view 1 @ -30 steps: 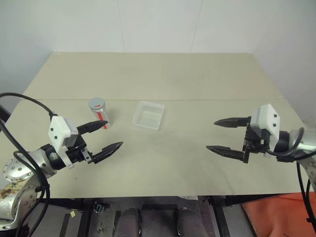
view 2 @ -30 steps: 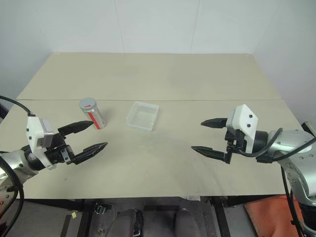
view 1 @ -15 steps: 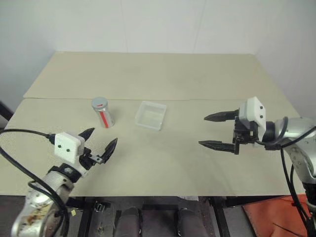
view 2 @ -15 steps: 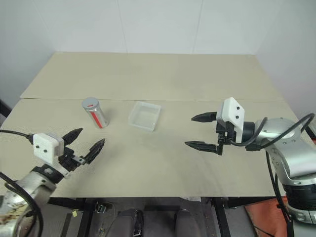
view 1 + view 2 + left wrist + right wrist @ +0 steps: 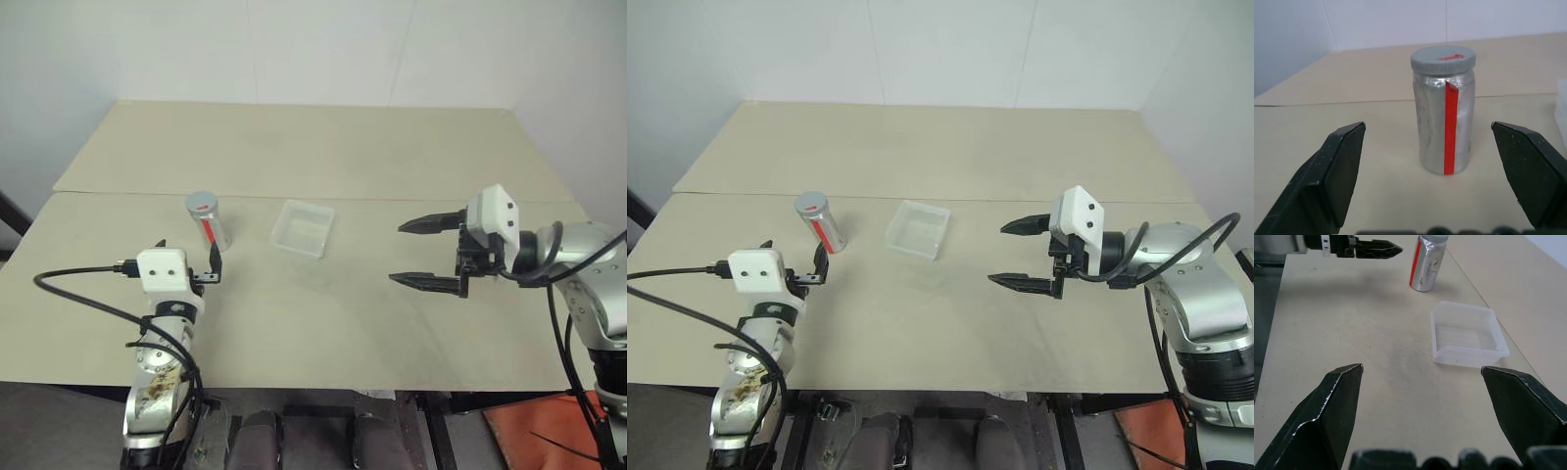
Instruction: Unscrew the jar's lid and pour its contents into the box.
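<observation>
Between our left gripper's (image 5: pixel 1430 171) two spread black fingers (image 5: pixel 1327 171), the jar (image 5: pixel 1444 122) stands upright on the table (image 5: pixel 323 323), just ahead of the fingertips and not yet touched. Its grey lid (image 5: pixel 1443 59), marked with a small red dash, is still screwed on, and a red strip runs down the silvery body. A second ago this gripper pointed sideways across the table, near the jar; it has since swung round to face the jar head-on, so we judge the grasp is being lined up.

Our right gripper (image 5: pixel 423 255) hangs empty above the table, fingers (image 5: pixel 1327 416) spread wide, aimed toward the left. Ahead of its fingertips lies the clear plastic box (image 5: pixel 1468 335), empty, with the jar beyond it. We cannot see the contents through the jar. Unscrewing and pouring are both still to come.
</observation>
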